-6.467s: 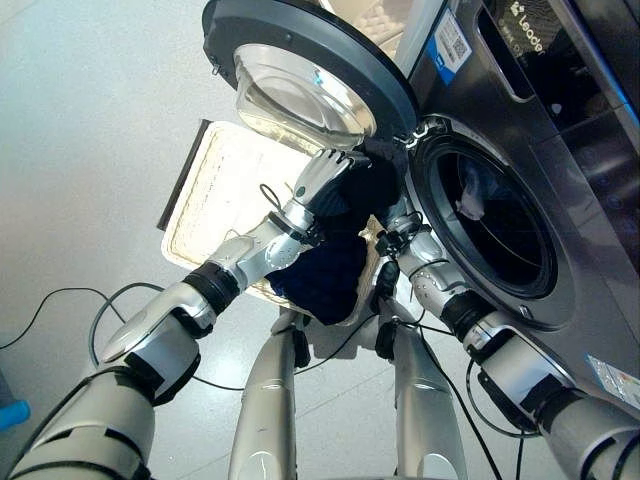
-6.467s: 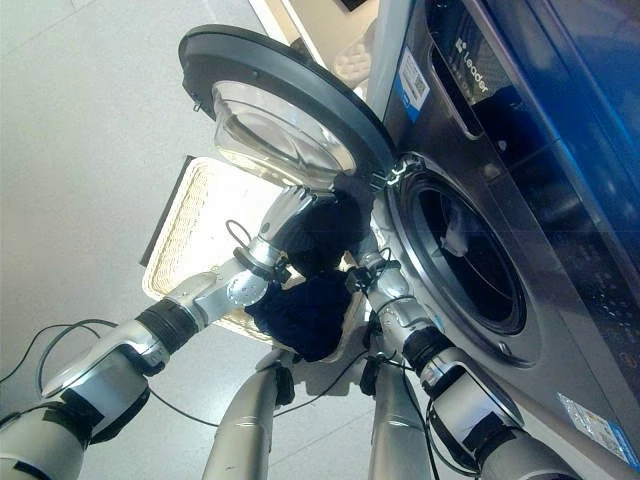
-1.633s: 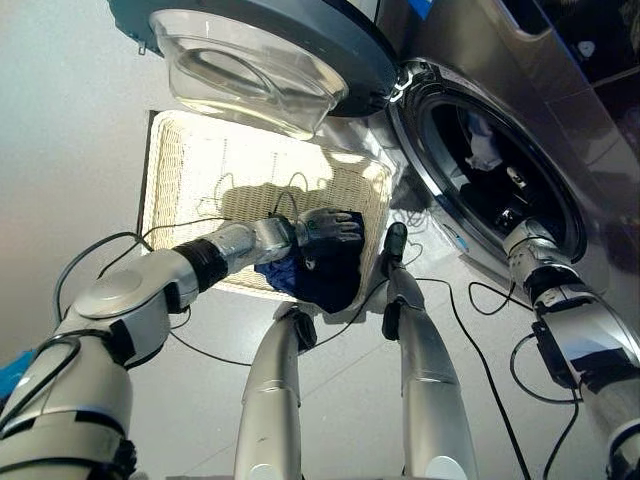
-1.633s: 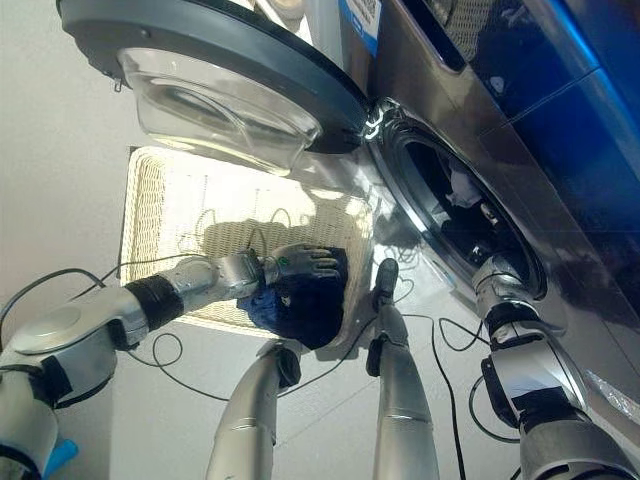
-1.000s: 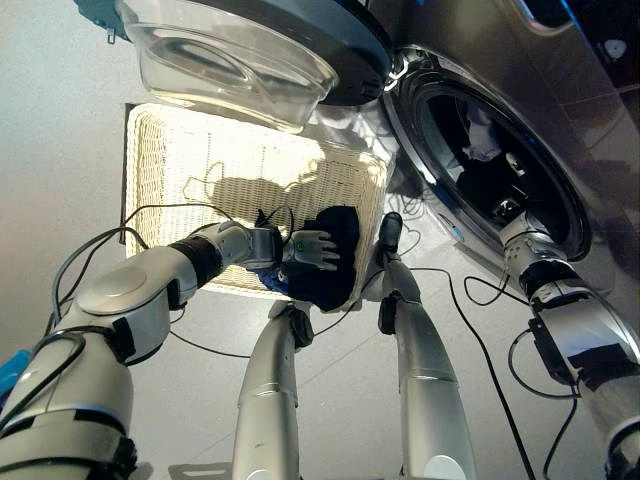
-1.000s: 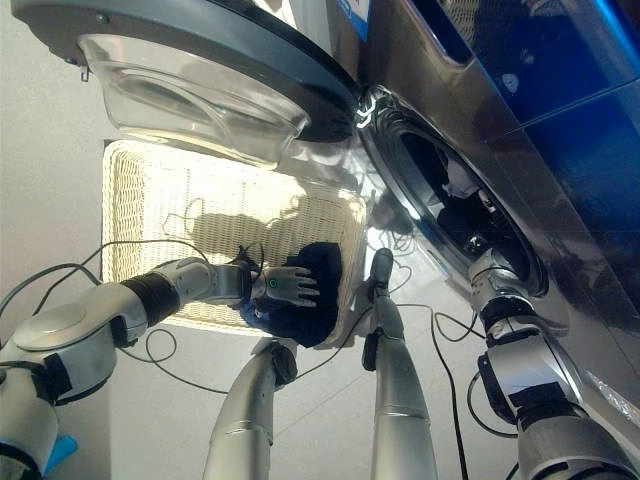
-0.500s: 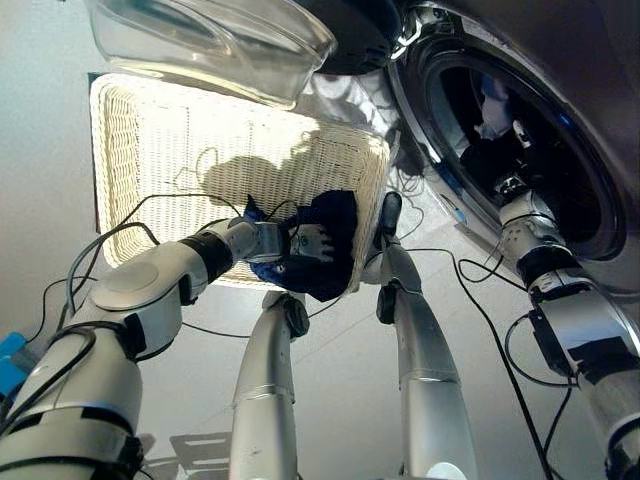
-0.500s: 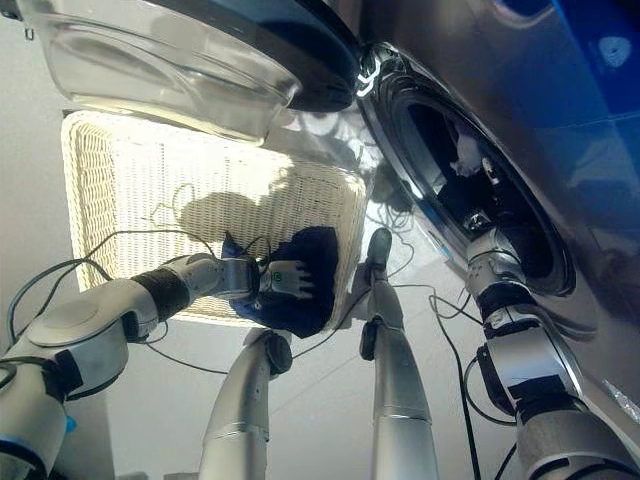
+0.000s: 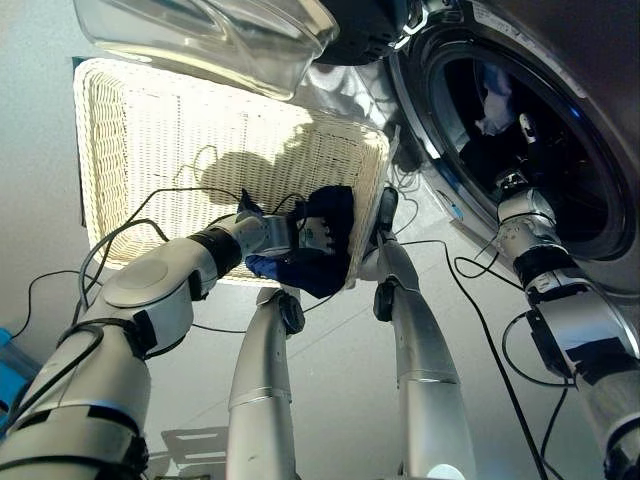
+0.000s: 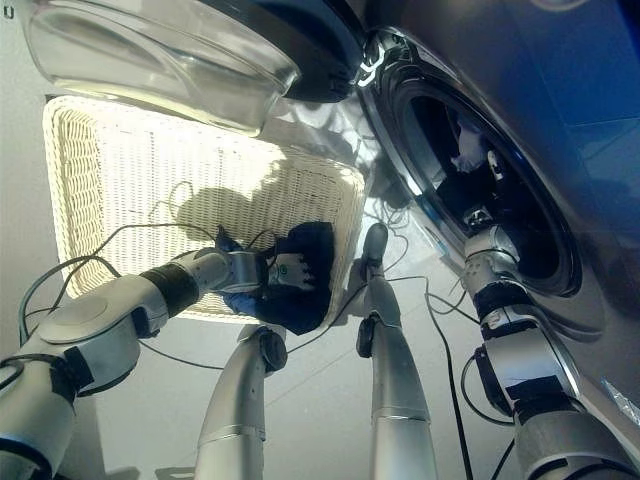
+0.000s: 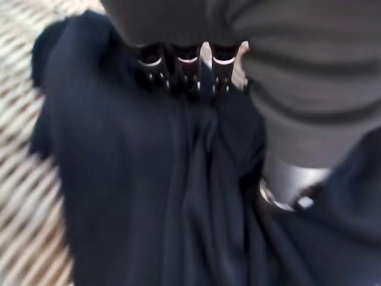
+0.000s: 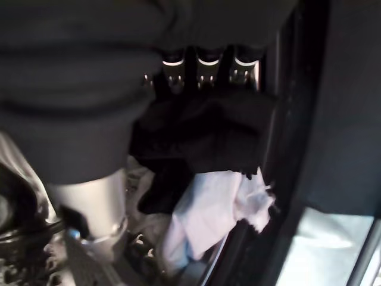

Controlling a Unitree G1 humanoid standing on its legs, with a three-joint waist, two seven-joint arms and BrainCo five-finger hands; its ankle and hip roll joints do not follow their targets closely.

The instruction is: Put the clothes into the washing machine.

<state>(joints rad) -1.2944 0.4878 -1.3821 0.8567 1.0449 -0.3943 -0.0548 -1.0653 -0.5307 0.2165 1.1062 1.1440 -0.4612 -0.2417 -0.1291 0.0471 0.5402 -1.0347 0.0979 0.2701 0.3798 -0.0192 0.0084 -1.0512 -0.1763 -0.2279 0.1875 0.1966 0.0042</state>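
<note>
Left hand (image 9: 312,238) is down in the white wicker basket (image 9: 140,140), on the dark navy garment (image 9: 318,262) bunched in the basket's near corner beside the washing machine (image 10: 560,200). In the left wrist view the fingers (image 11: 178,68) are curled down into the navy cloth and folds are gathered under them: hand is still open, just closing on the garment. Against half a second ago, the hand sits slightly deeper in the cloth, and a fold now sticks up by the wrist; the garment remains in the basket. The whole picture has also shifted, so the camera has moved.

Right hand (image 9: 512,182) is inside the drum opening (image 9: 520,130), as it was 1.6 s ago; 6.5 s ago it was outside, at the door seal. In the right wrist view its fingers (image 12: 205,74) bend over a black garment (image 12: 202,137) that lies above a white garment (image 12: 214,208) in the drum; whether they grip it, cannot tell.

Glass door (image 9: 200,35) stands open above the basket.
</note>
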